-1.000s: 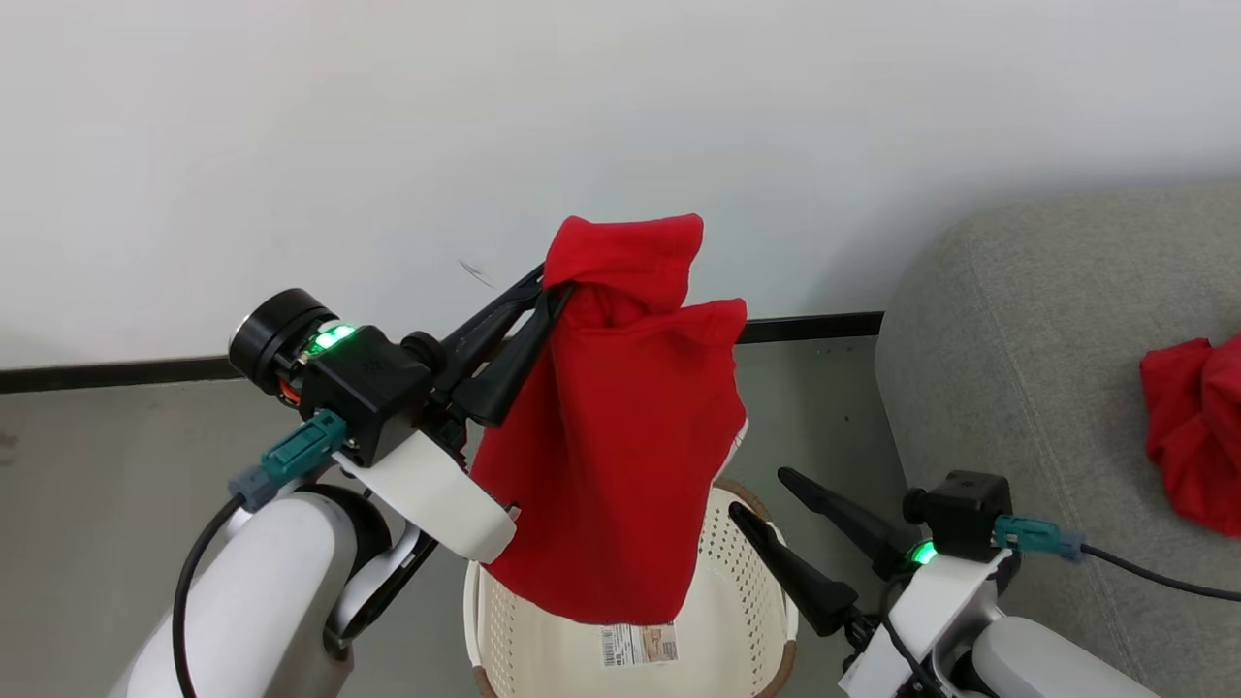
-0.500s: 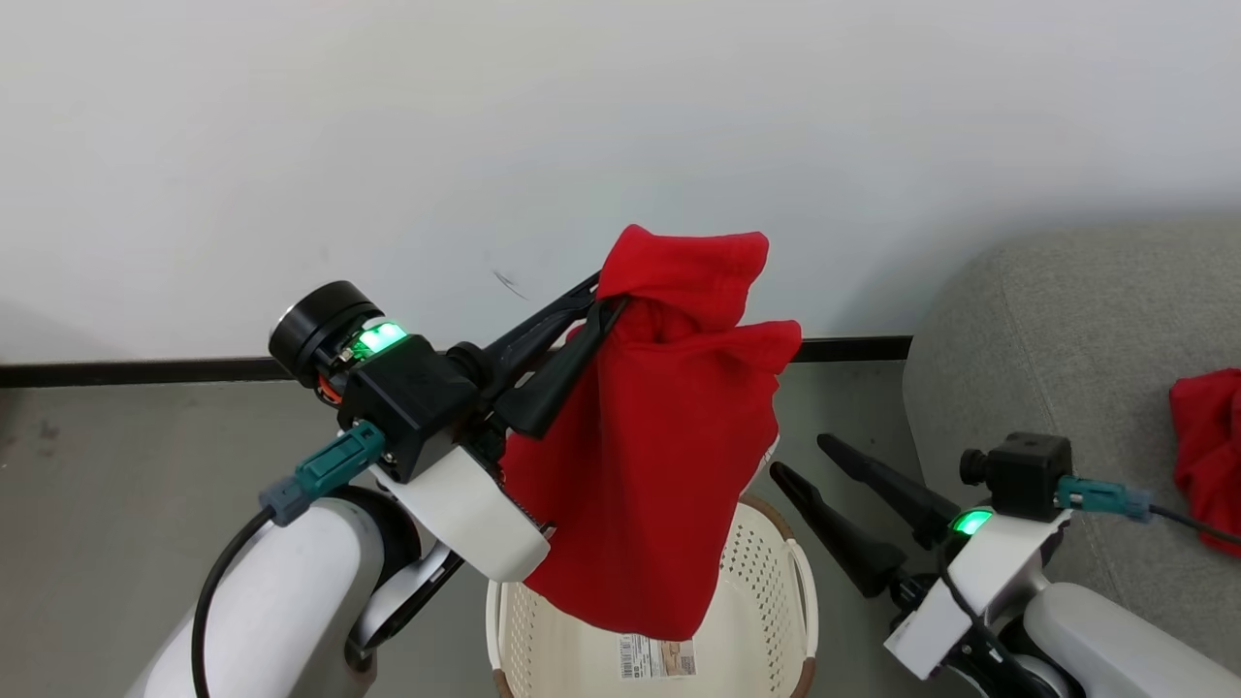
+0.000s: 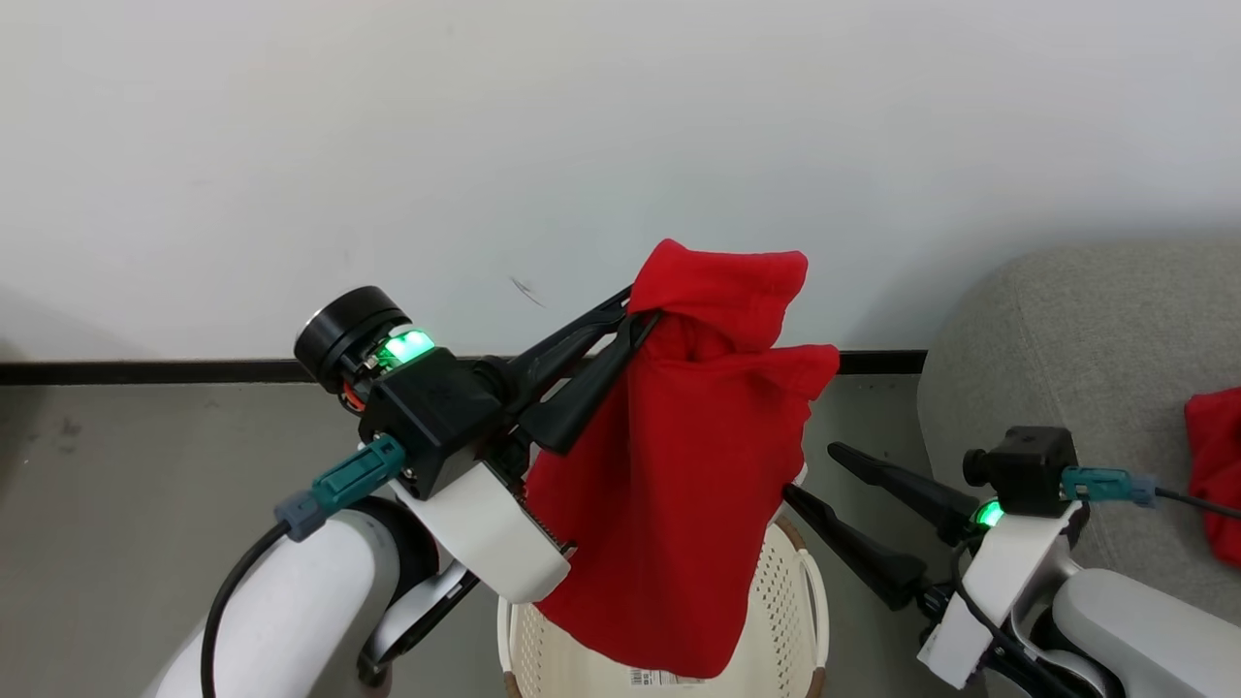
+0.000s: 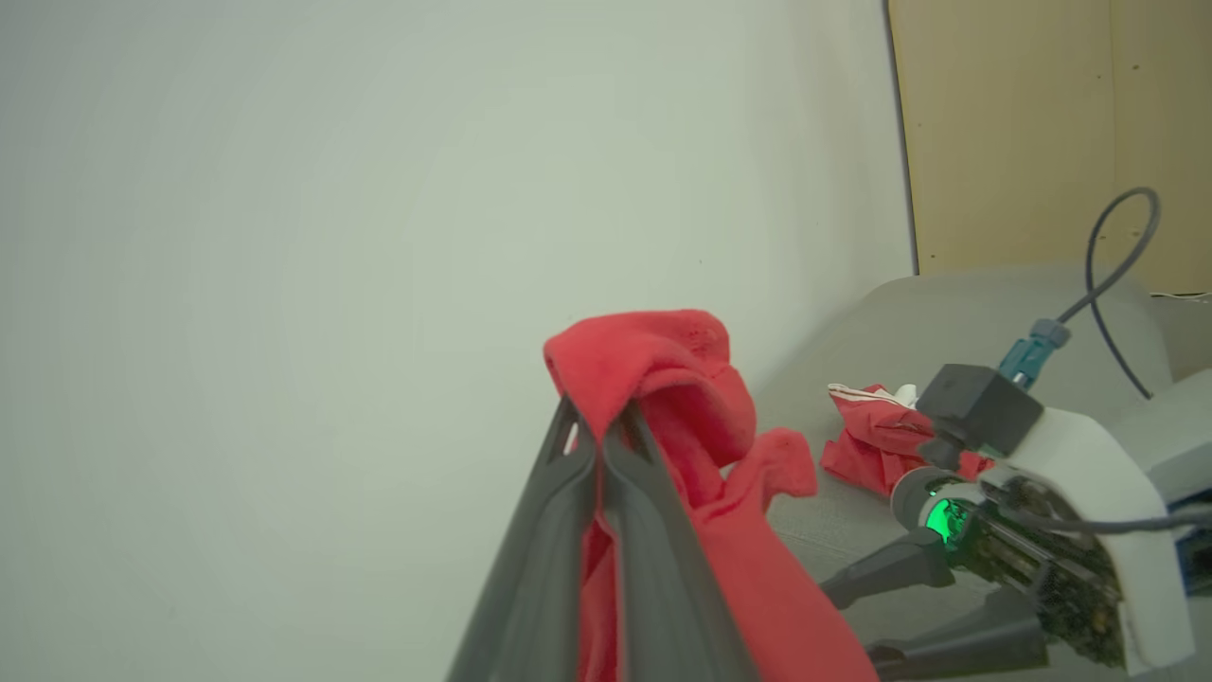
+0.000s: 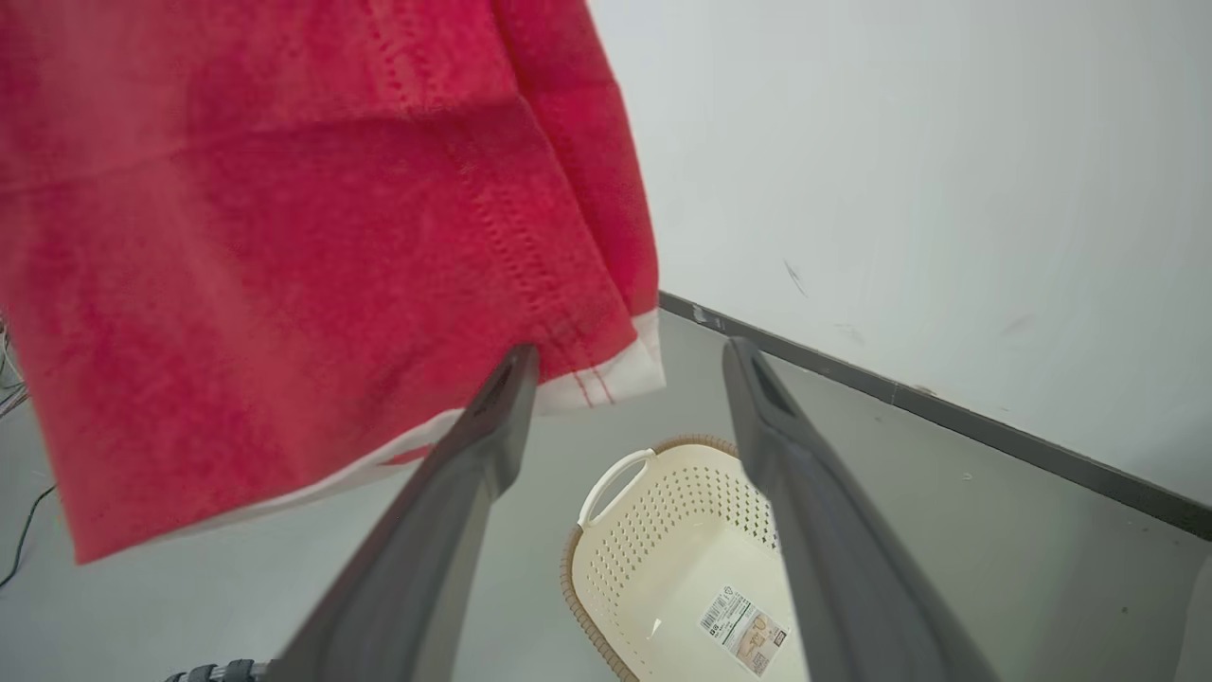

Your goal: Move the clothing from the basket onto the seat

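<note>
My left gripper (image 3: 645, 310) is shut on the top of a red garment of the clothing (image 3: 679, 504), which hangs from it above the basket (image 3: 812, 601). In the left wrist view the shut fingers (image 4: 625, 530) pinch a fold of that garment (image 4: 653, 369). My right gripper (image 3: 812, 472) stands open to the right of the hanging cloth, holding nothing. In the right wrist view this gripper (image 5: 632, 352) is level with the white-trimmed hem (image 5: 606, 384). Below it the cream basket (image 5: 606, 478) holds no cloth. Another red garment (image 3: 1217, 465) lies on the grey seat (image 3: 1066, 339).
A white wall (image 3: 388, 145) with a dark baseboard (image 3: 145, 370) runs behind the basket, above a grey floor (image 3: 145, 485). The seat stands to the right of the basket. In the left wrist view a wooden panel (image 4: 1042, 123) rises behind the seat (image 4: 985, 313).
The head view has shifted, so everything sits further right and lower. Against the wall, my left gripper has carried the garment a little to the right. The right gripper stays open.
</note>
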`<state>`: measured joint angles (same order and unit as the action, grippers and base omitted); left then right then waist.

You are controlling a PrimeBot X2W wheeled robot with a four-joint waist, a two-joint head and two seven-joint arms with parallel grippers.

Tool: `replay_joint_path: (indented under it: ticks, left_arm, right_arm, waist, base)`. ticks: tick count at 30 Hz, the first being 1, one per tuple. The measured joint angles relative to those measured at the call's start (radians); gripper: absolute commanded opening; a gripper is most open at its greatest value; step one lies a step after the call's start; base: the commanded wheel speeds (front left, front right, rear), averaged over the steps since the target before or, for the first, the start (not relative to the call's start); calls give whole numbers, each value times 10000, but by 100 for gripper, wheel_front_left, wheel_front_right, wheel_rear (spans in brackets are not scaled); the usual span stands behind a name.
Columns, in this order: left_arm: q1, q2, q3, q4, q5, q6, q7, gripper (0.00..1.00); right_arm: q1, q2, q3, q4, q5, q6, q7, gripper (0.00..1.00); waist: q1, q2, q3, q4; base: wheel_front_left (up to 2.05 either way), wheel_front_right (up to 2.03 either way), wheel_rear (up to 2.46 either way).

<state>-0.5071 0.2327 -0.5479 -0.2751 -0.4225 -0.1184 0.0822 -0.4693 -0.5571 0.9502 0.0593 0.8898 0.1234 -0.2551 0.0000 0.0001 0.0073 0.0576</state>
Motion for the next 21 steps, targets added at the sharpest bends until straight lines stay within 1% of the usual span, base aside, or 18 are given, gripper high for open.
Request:
replay_joint_path:
  ticks: [8,13,14,16,19,21]
  left_arm:
    - [1,-31,-127,-182,-84,0,79,0]
    - [1,-44,-165,-263,-94,0,136,0]
    - [2,-54,-182,-290,-136,0,136,0]
    - [2,-65,-203,-309,-157,0,150,0]
    - [2,-86,-230,-332,-161,0,196,0]
    - [2,-92,-251,-341,-171,0,224,0]
  right_arm:
    - [-1305,-759,1398,-477,-322,0,297,100]
    - [-2306,-915,2343,-608,-777,2,606,100]
    - [-2673,-963,2740,-606,-991,2,675,100]
    - [-2971,-915,3120,-606,-1137,2,675,100]
    - [-3411,-669,3714,-596,-1482,2,671,100]
    - [-3611,-420,3799,-570,-1664,2,642,100]
  waist:
    - [0,0,-7,97]
    - [0,0,9,137]
    - [0,0,20,154]
    - [0,0,34,170]
    - [0,0,63,194]
    - [0,0,88,207]
  base:
    - [0,0,0]
    - [0,0,0]
    - [0,0,0]
    - [0,0,0]
    - [0,0,0]
    - [0,0,0]
